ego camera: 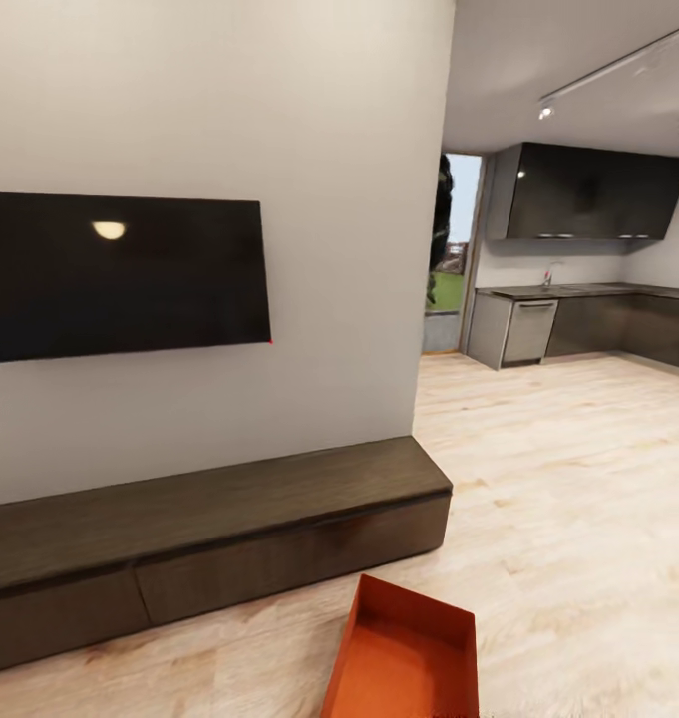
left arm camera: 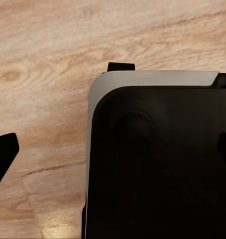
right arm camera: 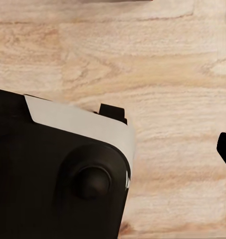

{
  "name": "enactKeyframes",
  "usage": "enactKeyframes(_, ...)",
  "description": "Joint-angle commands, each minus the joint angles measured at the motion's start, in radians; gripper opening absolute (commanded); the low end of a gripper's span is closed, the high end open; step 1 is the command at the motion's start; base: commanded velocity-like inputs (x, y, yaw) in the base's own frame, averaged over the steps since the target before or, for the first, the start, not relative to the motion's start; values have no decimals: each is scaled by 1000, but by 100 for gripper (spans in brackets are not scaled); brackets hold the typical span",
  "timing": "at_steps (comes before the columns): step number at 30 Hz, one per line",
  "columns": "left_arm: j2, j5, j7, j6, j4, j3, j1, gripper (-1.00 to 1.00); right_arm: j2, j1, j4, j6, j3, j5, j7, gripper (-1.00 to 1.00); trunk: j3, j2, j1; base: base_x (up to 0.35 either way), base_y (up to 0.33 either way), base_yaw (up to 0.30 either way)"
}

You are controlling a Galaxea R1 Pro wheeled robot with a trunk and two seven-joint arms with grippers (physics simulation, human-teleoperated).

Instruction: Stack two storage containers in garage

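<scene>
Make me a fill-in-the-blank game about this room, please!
1. The storage container on the floor is the colour ____.
2. The container sits on a floor made of ____ planks.
3. The TV hangs on the ____.
4. Below the TV stands a long dark ____.

Missing words: orange-red; wood; wall; cabinet

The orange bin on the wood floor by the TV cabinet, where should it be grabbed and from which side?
Take the orange bin by its thin upright rim, coming down from above so the fingers straddle one wall. It sits open-top on the wood floor, with low flared walls too wide to span. The near side looks handiest, since the TV cabinet stands just beyond the far end.
</scene>
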State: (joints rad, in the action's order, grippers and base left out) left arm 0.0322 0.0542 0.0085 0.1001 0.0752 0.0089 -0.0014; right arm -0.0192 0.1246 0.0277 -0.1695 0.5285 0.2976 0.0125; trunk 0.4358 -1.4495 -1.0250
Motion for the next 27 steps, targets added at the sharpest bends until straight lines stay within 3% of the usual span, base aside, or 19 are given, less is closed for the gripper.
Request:
enactKeyframes(1, 0, 6, 1, 3, 0, 0, 0, 100, 1, 1, 3, -5, 8, 9, 1, 100, 0, -1, 0, 0, 0, -225)
enactKeyframes(10, 0, 6, 1, 3, 0, 0, 0, 100, 1, 1, 3, -4, 8, 9, 1, 100, -2, -1, 0, 0, 0, -108)
enactKeyframes(22, 0, 5, 1, 3, 0, -1, 0, 100, 0, 1, 3, -4, 8, 9, 1, 100, -2, -1, 0, 2, 0, -203)
enactKeyframes(27, 0, 6, 0, 4, 0, -1, 0, 100, -1, 1, 3, -4, 8, 9, 1, 100, -2, -1, 0, 214, 36, -24)
